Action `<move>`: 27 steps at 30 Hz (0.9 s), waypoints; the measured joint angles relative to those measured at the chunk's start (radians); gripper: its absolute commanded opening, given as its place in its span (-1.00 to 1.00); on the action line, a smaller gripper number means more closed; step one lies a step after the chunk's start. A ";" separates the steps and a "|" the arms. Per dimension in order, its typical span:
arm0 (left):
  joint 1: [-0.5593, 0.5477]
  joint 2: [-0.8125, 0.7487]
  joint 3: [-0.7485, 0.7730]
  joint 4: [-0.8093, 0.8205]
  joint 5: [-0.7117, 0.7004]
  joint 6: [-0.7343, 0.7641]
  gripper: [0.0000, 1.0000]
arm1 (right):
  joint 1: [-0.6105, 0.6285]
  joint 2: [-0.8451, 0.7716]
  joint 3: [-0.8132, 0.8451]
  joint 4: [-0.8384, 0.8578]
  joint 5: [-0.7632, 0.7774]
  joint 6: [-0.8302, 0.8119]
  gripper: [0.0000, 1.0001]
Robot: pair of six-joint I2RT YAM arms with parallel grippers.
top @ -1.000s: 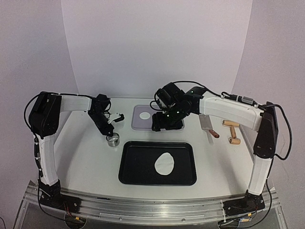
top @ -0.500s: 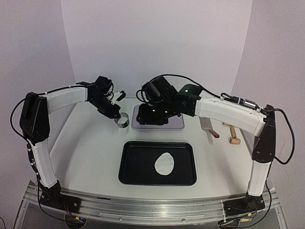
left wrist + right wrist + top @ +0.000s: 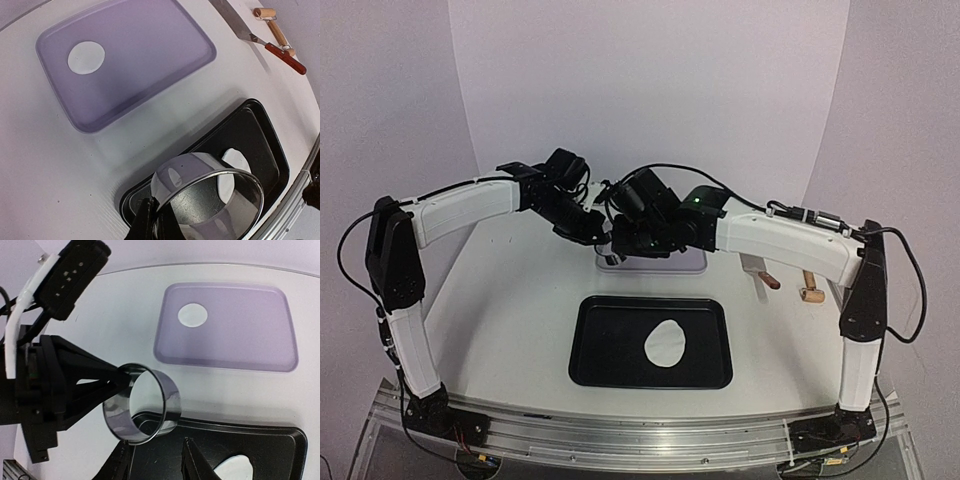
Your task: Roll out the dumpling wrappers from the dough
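My left gripper (image 3: 152, 210) is shut on the rim of the small metal ring cutter (image 3: 207, 197) and holds it in the air over the gap between the two trays. In the right wrist view the cutter (image 3: 142, 405) hangs just above and left of my open, empty right gripper (image 3: 157, 465). One dumpling wrapper (image 3: 86, 57), a thin round white disc, lies on the purple tray (image 3: 150, 60). A flattened white dough sheet (image 3: 666, 343) with an uneven edge lies in the black tray (image 3: 610, 350). In the top view both grippers, left (image 3: 598, 232) and right (image 3: 625, 245), meet over the purple tray's left end.
A metal spatula with a red handle (image 3: 760, 272) and a small wooden rolling pin (image 3: 810, 285) lie on the table right of the purple tray (image 3: 685, 262). Both arms meet above the table's middle back.
My left gripper lifted the ring cutter off the table at the left and carried it right and back. My right gripper swung left along the purple tray to meet it.
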 measured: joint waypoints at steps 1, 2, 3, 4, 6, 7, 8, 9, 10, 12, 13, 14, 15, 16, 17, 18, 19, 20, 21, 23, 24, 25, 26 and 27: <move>-0.003 0.001 0.000 -0.003 -0.001 -0.004 -1.00 | -0.003 0.000 -0.006 -0.002 0.012 0.000 -0.34; -0.006 0.001 0.001 -0.007 -0.002 -0.009 -1.00 | -0.007 0.003 -0.008 -0.002 0.017 -0.001 -0.33; -0.010 0.001 0.002 -0.011 -0.003 -0.012 -1.00 | -0.011 0.007 -0.007 -0.001 0.020 -0.001 -0.33; -0.013 0.001 0.005 -0.014 -0.004 -0.013 -1.00 | -0.015 0.018 0.003 0.001 0.019 -0.004 -0.33; -0.018 0.002 0.012 -0.017 -0.006 -0.014 -1.00 | -0.021 0.044 0.019 0.005 0.018 -0.009 -0.39; -0.021 0.002 0.014 -0.017 -0.007 -0.014 -1.00 | -0.026 0.056 0.022 0.007 0.016 -0.010 -0.46; -0.023 0.002 0.017 -0.017 -0.007 -0.014 -1.00 | -0.030 0.068 0.023 0.007 0.014 -0.012 -0.53; -0.024 0.002 0.019 -0.018 -0.007 -0.014 -1.00 | -0.033 0.078 0.023 0.006 0.012 -0.013 -0.63; -0.025 0.003 0.020 -0.018 -0.010 -0.014 -1.00 | -0.037 0.087 0.023 0.012 0.009 -0.012 -0.74; -0.026 0.008 0.020 -0.022 -0.017 -0.014 -1.00 | -0.041 0.097 0.023 0.025 0.009 -0.013 -0.99; -0.026 0.011 0.020 -0.026 -0.018 -0.015 -1.00 | -0.042 0.098 0.023 0.028 0.013 -0.012 -1.00; -0.026 0.015 0.020 -0.030 -0.019 -0.015 -1.00 | -0.043 0.098 0.023 0.029 0.017 -0.010 -1.00; -0.026 0.018 0.020 -0.031 -0.020 -0.014 -1.00 | -0.044 0.097 0.023 0.030 0.016 -0.009 -1.00; -0.027 0.020 0.020 -0.029 -0.021 -0.012 -1.00 | -0.045 0.097 0.019 0.033 0.016 -0.008 -1.00; -0.027 0.022 0.020 -0.028 -0.020 -0.010 -1.00 | -0.046 0.097 0.013 0.037 0.016 -0.007 -1.00; -0.028 0.023 0.020 -0.028 -0.017 -0.008 -1.00 | -0.046 0.091 -0.003 0.047 0.016 -0.002 -1.00; -0.032 0.024 0.018 -0.028 -0.010 -0.003 -1.00 | -0.046 0.080 -0.029 0.062 0.016 0.005 -1.00; -0.037 0.027 0.014 -0.025 0.001 0.003 -1.00 | -0.045 0.062 -0.064 0.078 0.014 0.018 -1.00; -0.046 0.032 0.008 -0.019 0.013 0.008 -1.00 | -0.045 0.041 -0.101 0.088 0.007 0.031 -1.00; -0.072 0.045 -0.002 -0.005 0.033 0.016 -1.00 | -0.045 -0.009 -0.184 0.091 -0.017 0.061 -1.00; -0.090 0.054 -0.007 0.003 0.041 0.019 -1.00 | -0.045 -0.037 -0.230 0.088 -0.032 0.076 -1.00; -0.109 0.064 -0.012 0.011 0.047 0.022 -1.00 | -0.045 -0.065 -0.276 0.086 -0.047 0.090 -1.00; -0.129 0.074 -0.017 0.019 0.052 0.023 -1.00 | -0.045 -0.093 -0.323 0.086 -0.064 0.106 -1.00; -0.148 0.086 -0.024 0.030 0.066 0.023 -1.00 | -0.045 -0.127 -0.381 0.091 -0.085 0.124 -1.00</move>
